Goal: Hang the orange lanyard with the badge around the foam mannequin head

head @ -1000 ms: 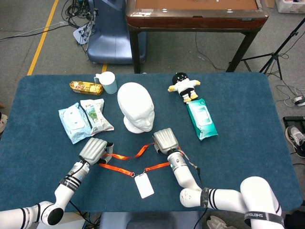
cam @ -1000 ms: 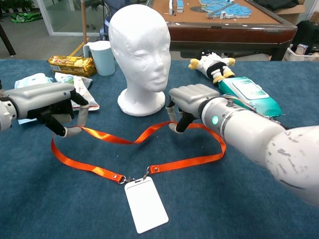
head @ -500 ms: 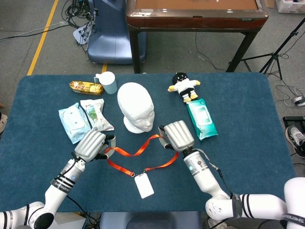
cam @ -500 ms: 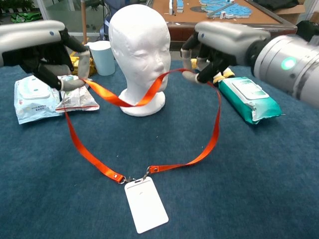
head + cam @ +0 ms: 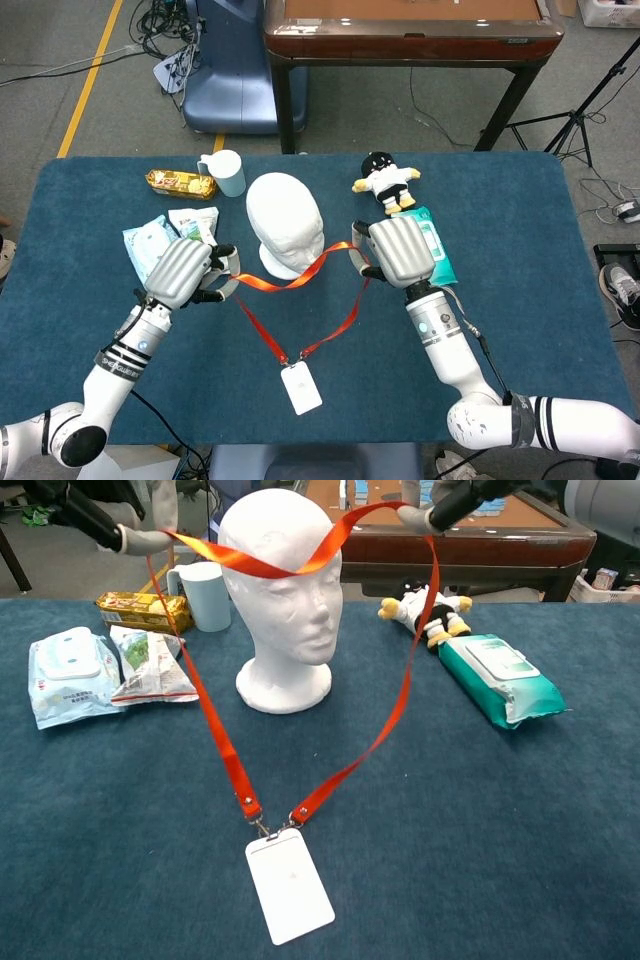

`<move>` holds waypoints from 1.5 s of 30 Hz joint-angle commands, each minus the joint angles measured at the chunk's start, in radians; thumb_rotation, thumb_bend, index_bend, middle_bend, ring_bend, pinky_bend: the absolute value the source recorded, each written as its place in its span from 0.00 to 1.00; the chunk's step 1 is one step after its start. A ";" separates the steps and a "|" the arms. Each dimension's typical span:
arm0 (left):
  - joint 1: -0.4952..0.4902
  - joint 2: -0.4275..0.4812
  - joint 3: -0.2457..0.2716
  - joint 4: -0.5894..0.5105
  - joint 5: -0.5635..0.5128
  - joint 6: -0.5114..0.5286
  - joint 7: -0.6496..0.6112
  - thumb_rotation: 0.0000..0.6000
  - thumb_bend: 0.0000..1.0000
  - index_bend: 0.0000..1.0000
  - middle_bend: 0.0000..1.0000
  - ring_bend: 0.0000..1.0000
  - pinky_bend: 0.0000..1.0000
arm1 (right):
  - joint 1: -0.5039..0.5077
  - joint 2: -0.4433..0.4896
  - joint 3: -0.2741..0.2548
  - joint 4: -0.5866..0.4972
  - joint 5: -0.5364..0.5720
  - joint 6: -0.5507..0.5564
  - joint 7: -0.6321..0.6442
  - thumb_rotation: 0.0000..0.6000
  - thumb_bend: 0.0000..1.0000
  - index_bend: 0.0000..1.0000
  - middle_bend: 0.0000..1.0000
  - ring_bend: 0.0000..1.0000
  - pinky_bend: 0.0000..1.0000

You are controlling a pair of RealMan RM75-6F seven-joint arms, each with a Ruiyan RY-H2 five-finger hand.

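The blue surface (image 5: 520, 260) is pretty crowded, but the white foam head (image 5: 285, 232) stands upright right in the middle of it, face toward the robot. Off to the sides there's a teal wipes pack (image 5: 498, 676), two more packs (image 5: 65, 672) on the other side, a pale mug (image 5: 204, 595) and a little plush doll (image 5: 385, 183). None of that is in the way as far as I can tell.

The left hand (image 5: 183, 272) and right hand (image 5: 398, 250) are each up off the surface, one on either side of the head. Both have their fingers (image 5: 135, 542) pinching the orange lanyard (image 5: 215, 735), stretching the top of the loop open. In the chest view the strap's upper span sags across the forehead, so it's in front of the head, not over it yet. The two sides hang down in a V to the clips, and the white badge (image 5: 289, 885) looks like it's resting on the surface in front of the head, though it might be just lifted.

So I'd say this is the lift-and-spread step, maybe halfway there. Next move needs the loop raised higher so the front strap clears the crown, carried back past the top, then lowered so it drops round the neck before letting go. Keeping the hands apart matters, otherwise the strap snags on the face.
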 commanded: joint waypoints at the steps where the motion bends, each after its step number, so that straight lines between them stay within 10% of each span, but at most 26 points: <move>1: -0.027 0.022 -0.031 0.000 -0.063 -0.023 -0.006 1.00 0.40 0.63 1.00 1.00 0.89 | 0.015 -0.004 0.020 0.014 0.024 0.005 -0.001 1.00 0.45 0.64 0.95 1.00 1.00; 23: -0.235 -0.010 -0.128 0.148 -0.380 -0.088 0.051 1.00 0.40 0.63 1.00 1.00 0.89 | 0.135 -0.016 0.121 0.167 0.228 0.007 -0.056 1.00 0.45 0.64 0.95 1.00 1.00; 45: -0.436 -0.179 -0.146 0.542 -0.609 -0.125 0.136 1.00 0.40 0.63 1.00 1.00 0.89 | 0.301 -0.149 0.173 0.486 0.401 -0.031 -0.107 1.00 0.45 0.64 0.95 1.00 1.00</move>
